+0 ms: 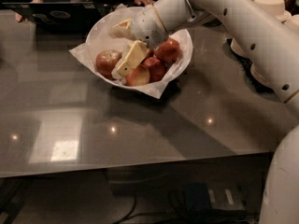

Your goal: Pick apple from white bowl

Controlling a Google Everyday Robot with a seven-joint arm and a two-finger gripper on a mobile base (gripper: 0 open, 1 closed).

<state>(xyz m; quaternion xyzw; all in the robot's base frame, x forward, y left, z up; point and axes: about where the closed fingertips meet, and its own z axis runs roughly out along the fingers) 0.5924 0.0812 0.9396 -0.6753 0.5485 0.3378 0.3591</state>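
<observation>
Jaws on the gripper [124, 45] stand apart over the white bowl [98, 34], far on the bench [140, 134]. The apple [108, 62] sits just left of them; closing now would likely pinch paper [154, 90] or a red apple [156, 69] instead.

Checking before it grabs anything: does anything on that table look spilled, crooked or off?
Nothing spilled or broken. The paper lining sticks out unevenly past the white bowl, one corner jutting at the front. The gripper hangs open over the bowl, by the apple.
</observation>
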